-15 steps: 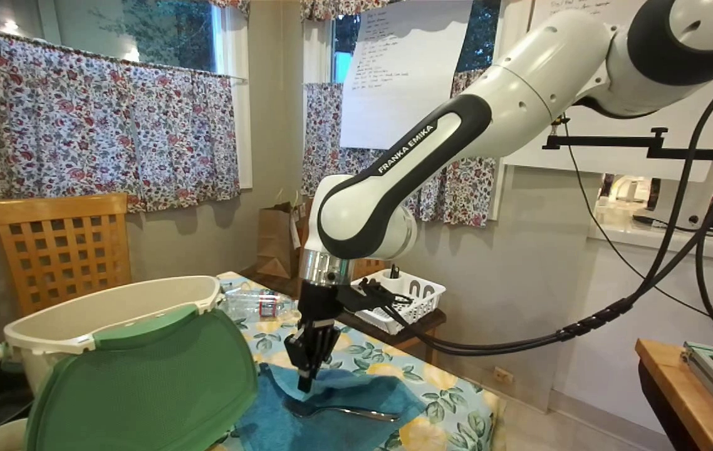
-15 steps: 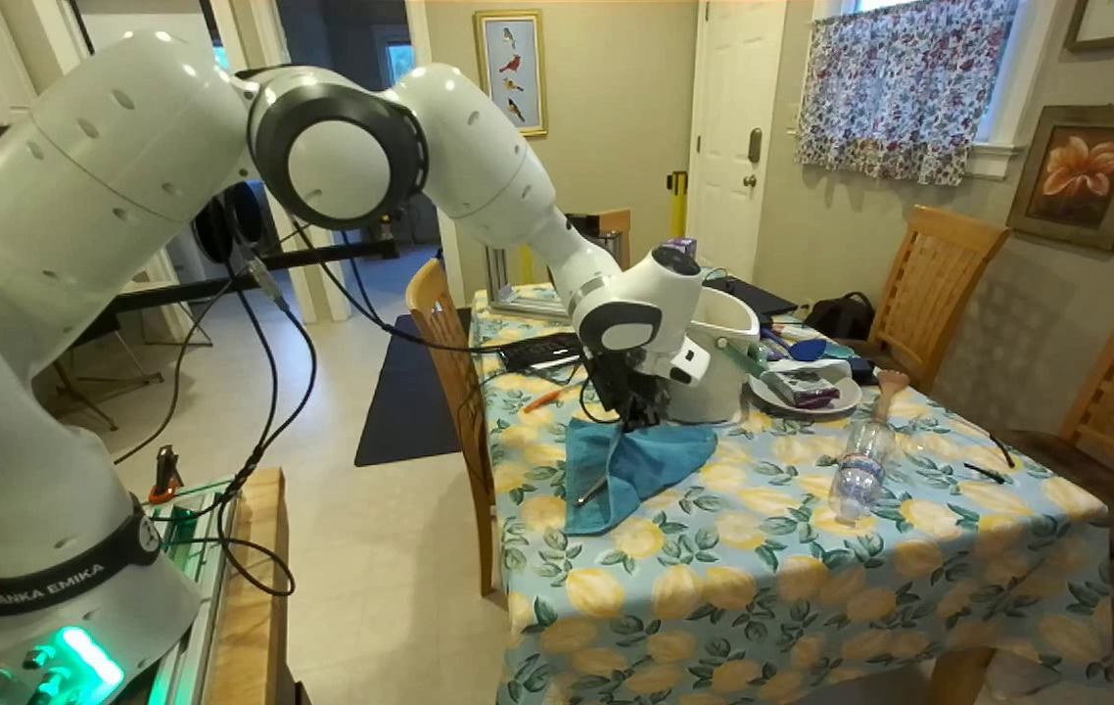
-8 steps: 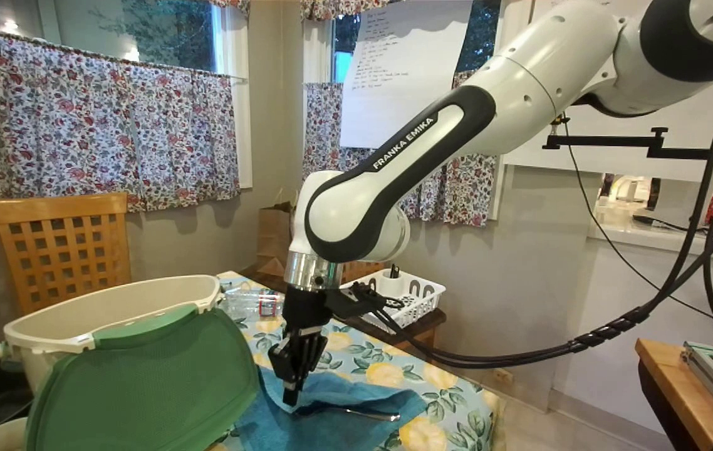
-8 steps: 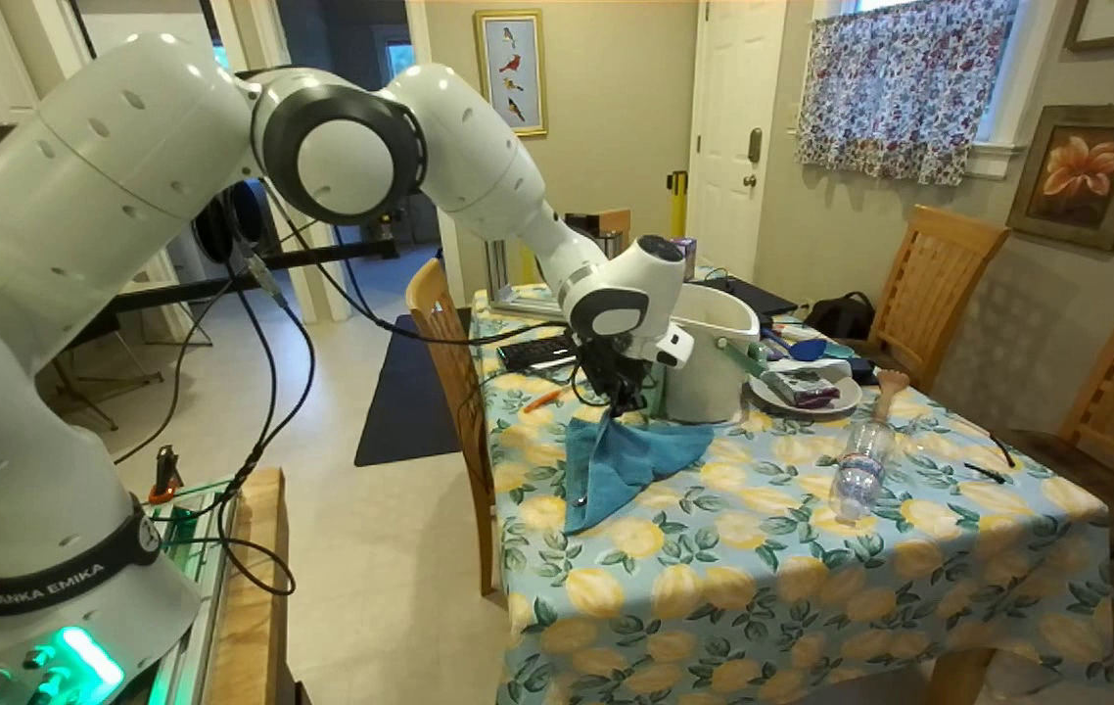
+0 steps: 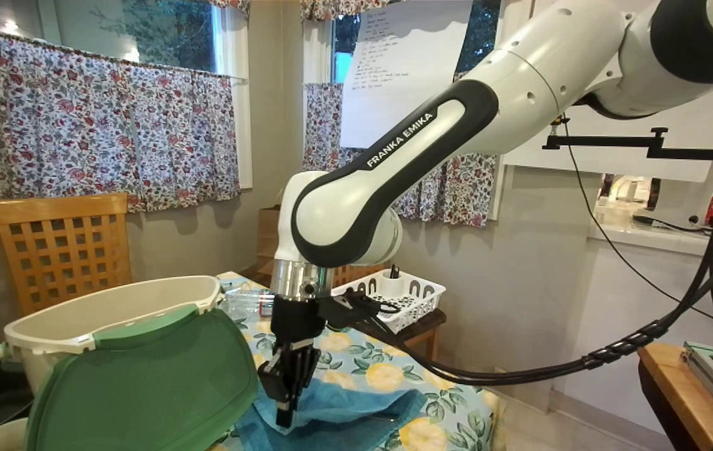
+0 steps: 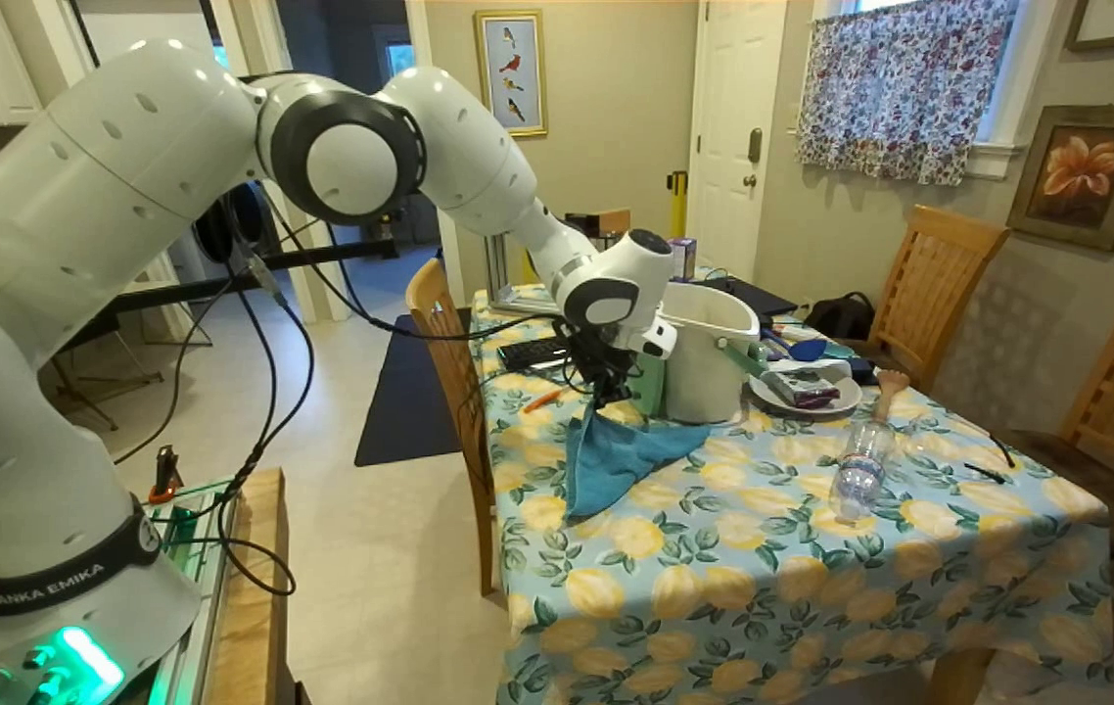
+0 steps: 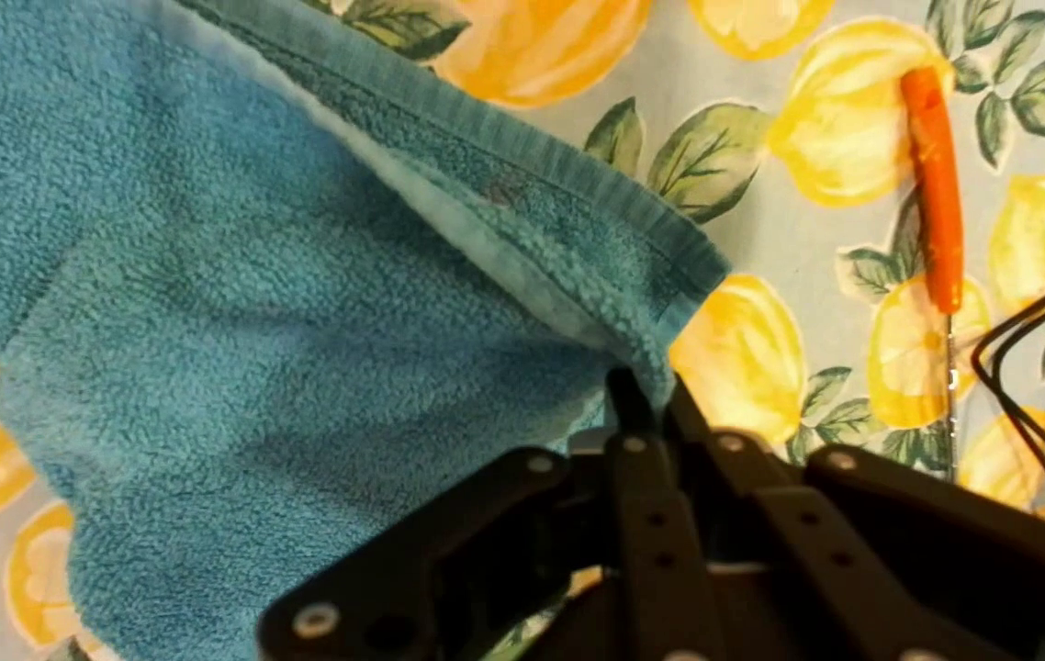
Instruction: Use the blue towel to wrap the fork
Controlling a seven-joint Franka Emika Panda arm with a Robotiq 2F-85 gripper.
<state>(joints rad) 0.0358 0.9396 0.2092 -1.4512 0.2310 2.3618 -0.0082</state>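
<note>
While the tabletop (image 6: 733, 499), dressed in a lemon-print cloth, fills the lower right of an exterior view, the white arm (image 6: 479, 162) reaches in over it with its jaws pointing down; the cream bin (image 6: 709, 367) stands near them, the green panel (image 5: 156, 382) slanting at its side; just beside that panel, in an exterior view, lies the blue towel (image 7: 256, 386), folded over itself, most of it to the left of the jaws in the wrist view; directly under them it climbs to a narrow peak, and its folded edge runs up between the tips; the jaws are clenched on that edge, pinching it above the tabletop while the rest of the towel spreads below. The white plate (image 6: 849, 399), loaded with small goods, sits beside the bin, well apart from the towel; the clear bottle (image 6: 860, 475) lies on its side, also well apart; the orange-handled tool (image 7: 936, 184) rests near the jaws, touching neither them nor the towel; smallest of all, the fork (image 5: 393, 419) barely shows, a glint at the edge of the towel's fold in an exterior view, apart from the jaws.
</note>
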